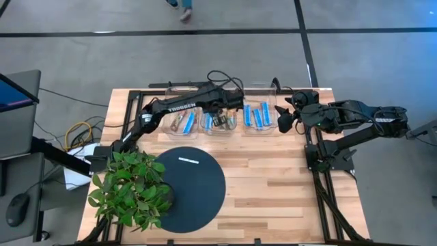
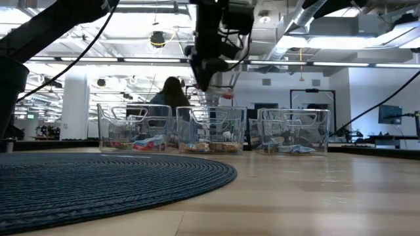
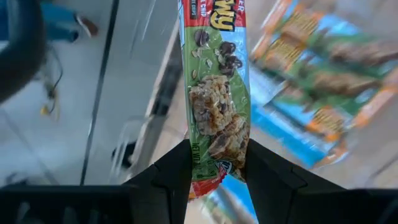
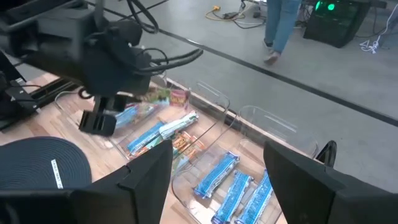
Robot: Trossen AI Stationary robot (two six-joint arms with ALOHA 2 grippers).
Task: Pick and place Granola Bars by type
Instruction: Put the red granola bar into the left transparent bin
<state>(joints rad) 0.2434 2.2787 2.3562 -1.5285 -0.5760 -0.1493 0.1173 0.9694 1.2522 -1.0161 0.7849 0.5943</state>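
Left gripper pinches a flat green wrapped granola bar above the middle clear plastic bin, so next it should open and drop it there.

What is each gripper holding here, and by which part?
The left gripper pinches a green-wrapped granola bar near one end, above the middle bin. The right gripper is open and holds nothing.
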